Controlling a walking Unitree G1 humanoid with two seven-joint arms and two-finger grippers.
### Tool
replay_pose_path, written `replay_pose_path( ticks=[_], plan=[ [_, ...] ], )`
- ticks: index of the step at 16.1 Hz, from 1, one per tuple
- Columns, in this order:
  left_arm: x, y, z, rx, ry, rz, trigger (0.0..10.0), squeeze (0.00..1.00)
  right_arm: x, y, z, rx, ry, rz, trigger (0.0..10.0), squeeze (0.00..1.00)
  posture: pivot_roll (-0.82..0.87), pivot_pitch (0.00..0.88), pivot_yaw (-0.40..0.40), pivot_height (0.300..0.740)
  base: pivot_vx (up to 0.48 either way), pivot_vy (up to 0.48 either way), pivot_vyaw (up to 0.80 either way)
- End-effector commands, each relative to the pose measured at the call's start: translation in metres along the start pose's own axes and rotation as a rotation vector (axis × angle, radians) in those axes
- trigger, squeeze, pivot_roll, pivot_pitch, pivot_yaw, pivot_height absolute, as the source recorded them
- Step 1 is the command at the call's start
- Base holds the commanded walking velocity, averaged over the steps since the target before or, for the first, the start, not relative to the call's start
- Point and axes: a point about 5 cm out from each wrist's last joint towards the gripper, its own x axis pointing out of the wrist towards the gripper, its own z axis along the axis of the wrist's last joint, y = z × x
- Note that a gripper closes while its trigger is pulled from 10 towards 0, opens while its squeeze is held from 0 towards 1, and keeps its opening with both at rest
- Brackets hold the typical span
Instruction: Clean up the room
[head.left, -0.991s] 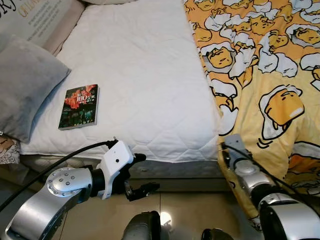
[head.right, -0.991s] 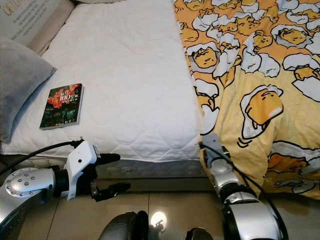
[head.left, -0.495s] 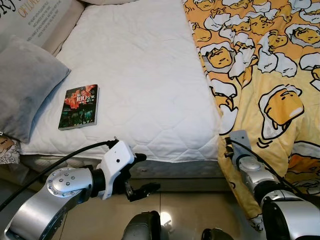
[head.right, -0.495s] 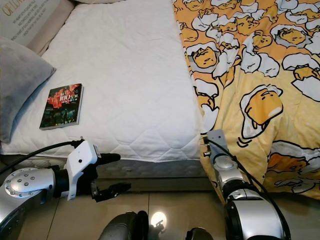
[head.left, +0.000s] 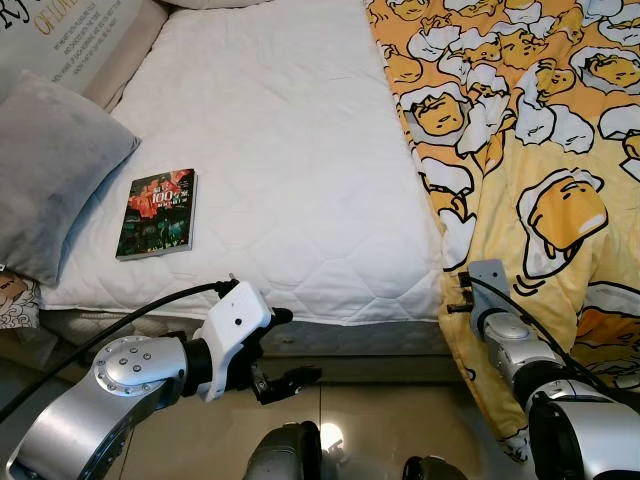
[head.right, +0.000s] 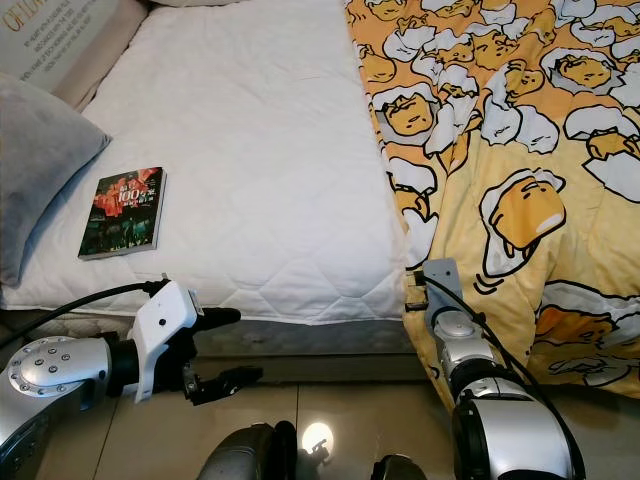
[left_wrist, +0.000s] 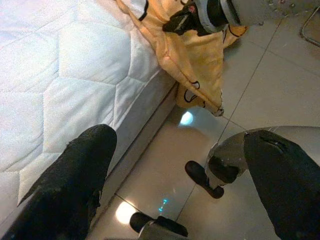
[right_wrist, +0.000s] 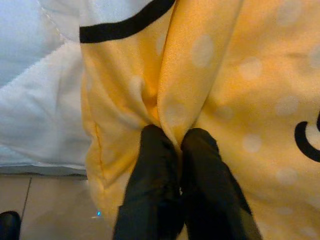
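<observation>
the mattress (head.left: 290, 170) is showing white quilted cloth, matt and softly puffed. the blanket (head.left: 540, 150) is looking like thin smooth printed cloth, creasing where the right gripper (right_wrist: 177, 145) with matt black fingers is pinching it. the book (head.left: 158, 212) is wearing a glossy paper cover. the floor (left_wrist: 250, 85) is gleaming like polished tile.

Likely a home bedroom: quilted mattress (head.left: 290, 160), cartoon blanket (head.left: 520, 150), grey pillow (head.left: 50, 170).

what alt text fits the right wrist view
Right claw shut on a fold of yellow blanket with pale dots and black lines. White mattress lies beside it, with tile floor below.
</observation>
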Motion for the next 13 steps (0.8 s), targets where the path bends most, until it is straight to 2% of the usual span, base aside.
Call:
replay_pose_path(
  ticks=[1, 5, 7, 9, 11, 12, 13],
  plan=[
    [-0.001, -0.002, 0.003, 0.008, 0.000, -0.006, 10.0, 0.02, 0.001, 0.001, 0.005, 0.020, -0.013, 0.010, 0.0, 0.00, 0.28, 0.153, 0.134, 0.740, 0.000, 0.000, 0.00],
    [-0.001, -0.002, 0.005, 0.007, 0.001, -0.003, 10.0, 0.02, 0.001, 0.000, 0.007, 0.064, -0.022, 0.050, 0.0, 0.00, 0.28, 0.153, 0.133, 0.740, 0.000, 0.000, 0.00],
    [-0.003, -0.002, 0.005, 0.004, 0.003, 0.000, 10.0, 0.02, 0.000, 0.012, 0.005, 0.144, -0.001, 0.227, 0.0, 0.00, 0.28, 0.153, 0.131, 0.740, 0.000, 0.000, 0.00],
    [-0.002, -0.002, 0.004, 0.003, 0.003, 0.000, 10.0, 0.02, -0.001, 0.019, 0.005, 0.224, 0.009, 0.313, 0.0, 0.00, 0.27, 0.152, 0.130, 0.740, 0.000, 0.000, 0.00],
    [-0.002, -0.002, 0.003, 0.000, 0.003, 0.000, 10.0, 0.02, -0.005, 0.037, 0.009, 0.313, 0.004, 0.518, 0.0, 0.00, 0.27, 0.152, 0.130, 0.740, 0.000, 0.000, 0.00],
    [-0.002, -0.002, 0.002, -0.001, 0.003, 0.000, 10.0, 0.02, -0.007, 0.042, 0.010, 0.328, -0.002, 0.565, 0.0, 0.00, 0.27, 0.152, 0.130, 0.740, 0.000, 0.000, 0.00],
    [-0.002, -0.002, 0.001, -0.001, 0.004, 0.001, 10.0, 0.02, -0.010, 0.052, 0.017, 0.396, -0.035, 0.685, 0.0, 0.00, 0.27, 0.153, 0.129, 0.740, 0.000, 0.000, 0.00]
  ],
)
